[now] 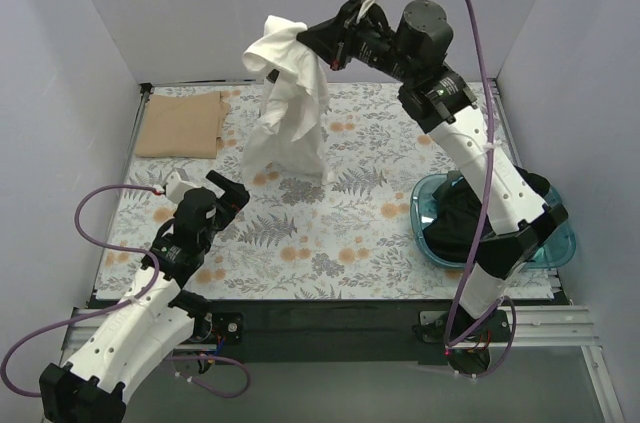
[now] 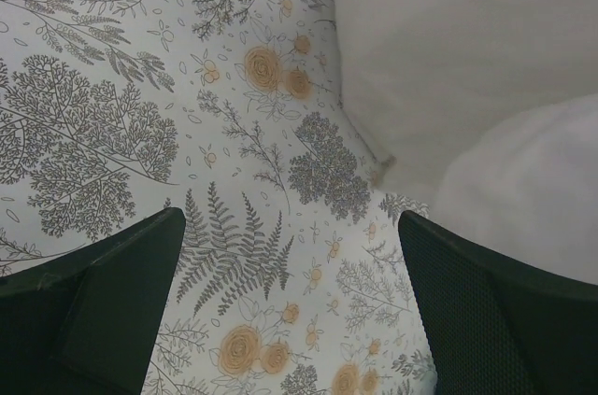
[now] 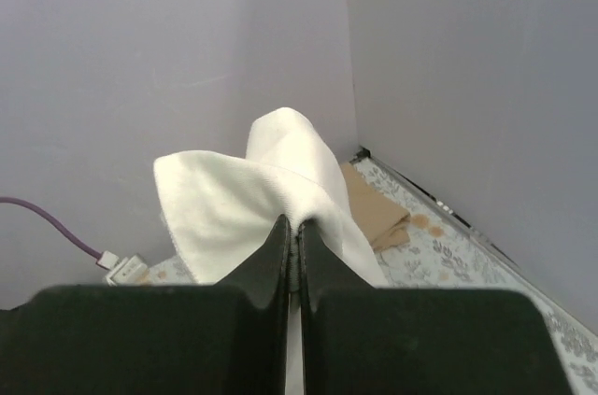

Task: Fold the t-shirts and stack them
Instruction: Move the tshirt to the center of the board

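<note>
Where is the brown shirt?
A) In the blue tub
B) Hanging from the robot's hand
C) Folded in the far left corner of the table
C: the tan shirt lies folded flat in the far left corner of the table, and it is the white shirt that hangs from the right gripper.

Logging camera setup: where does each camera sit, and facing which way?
Top external: above, behind the bases, looking down on the table cloth; left arm and right arm show.
Left wrist: low, facing down at the white shirt; open left gripper shows.
Right wrist: raised, facing the back-left corner; right gripper shut on that shirt.
Top and right wrist share the tan shirt.
</note>
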Robot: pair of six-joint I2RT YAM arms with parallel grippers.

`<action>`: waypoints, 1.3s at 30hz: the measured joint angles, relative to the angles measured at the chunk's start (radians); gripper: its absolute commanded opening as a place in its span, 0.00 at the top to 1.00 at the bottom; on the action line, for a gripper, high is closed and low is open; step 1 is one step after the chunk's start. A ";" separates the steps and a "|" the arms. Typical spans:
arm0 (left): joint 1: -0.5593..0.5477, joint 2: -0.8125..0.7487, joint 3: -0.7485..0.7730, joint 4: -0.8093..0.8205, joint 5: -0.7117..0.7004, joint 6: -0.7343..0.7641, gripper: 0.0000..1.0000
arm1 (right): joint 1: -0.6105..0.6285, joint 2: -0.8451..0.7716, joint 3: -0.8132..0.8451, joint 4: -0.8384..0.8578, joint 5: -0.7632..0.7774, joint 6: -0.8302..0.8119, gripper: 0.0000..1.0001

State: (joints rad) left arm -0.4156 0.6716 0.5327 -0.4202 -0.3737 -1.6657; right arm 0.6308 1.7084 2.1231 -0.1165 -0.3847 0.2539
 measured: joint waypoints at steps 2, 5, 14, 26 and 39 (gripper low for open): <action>0.000 0.006 0.000 0.002 0.005 0.005 0.02 | 0.007 -0.004 -0.056 0.008 0.035 -0.007 0.99; 0.000 0.007 -0.001 0.003 0.008 0.009 0.02 | 0.000 -0.043 -0.213 0.034 0.117 -0.027 0.99; 0.000 0.012 -0.001 0.003 0.008 0.009 0.02 | -0.026 -0.228 -0.858 0.047 0.456 -0.069 0.91; 0.000 0.138 -0.001 0.013 0.041 0.021 0.02 | -0.158 -0.068 -1.033 -0.024 0.607 -0.008 0.02; -0.001 0.481 0.038 0.067 0.218 0.054 0.02 | -0.157 -0.328 -1.108 -0.032 0.620 0.013 0.02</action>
State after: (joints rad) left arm -0.4164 1.1522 0.5705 -0.3531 -0.1558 -1.6115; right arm 0.4736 1.3800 1.0149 -0.1486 0.2356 0.2668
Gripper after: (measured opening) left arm 0.982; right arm 0.983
